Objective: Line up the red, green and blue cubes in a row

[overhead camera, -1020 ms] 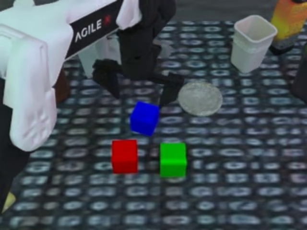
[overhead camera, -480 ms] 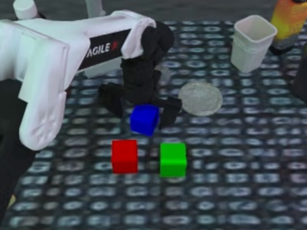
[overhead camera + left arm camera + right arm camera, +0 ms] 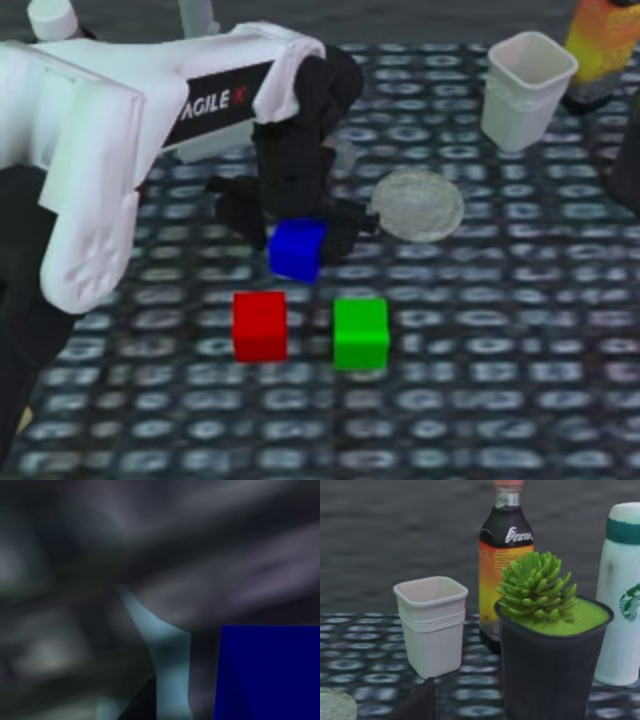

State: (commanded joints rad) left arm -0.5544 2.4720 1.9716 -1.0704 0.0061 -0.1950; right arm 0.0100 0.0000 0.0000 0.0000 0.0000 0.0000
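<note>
The blue cube (image 3: 297, 250) sits on the patterned table behind the gap between the red cube (image 3: 260, 325) and the green cube (image 3: 360, 332), which stand side by side nearer the front. My left gripper (image 3: 297, 227) is lowered over the blue cube with a black finger pressed against each side, shut on it. In the left wrist view the blue cube (image 3: 270, 672) fills the corner close to the camera. My right arm (image 3: 628, 160) stays parked at the table's right edge.
A white cup (image 3: 525, 88) stands at the back right, with an orange-labelled bottle (image 3: 605, 40) beyond it. A clear round disc (image 3: 417, 205) lies right of the left gripper. The right wrist view shows a potted succulent (image 3: 545, 645) and a white tumbler (image 3: 622, 595).
The left gripper came down around the blue cube and its fingers closed in against the cube's sides. The red and green cubes have not moved.
</note>
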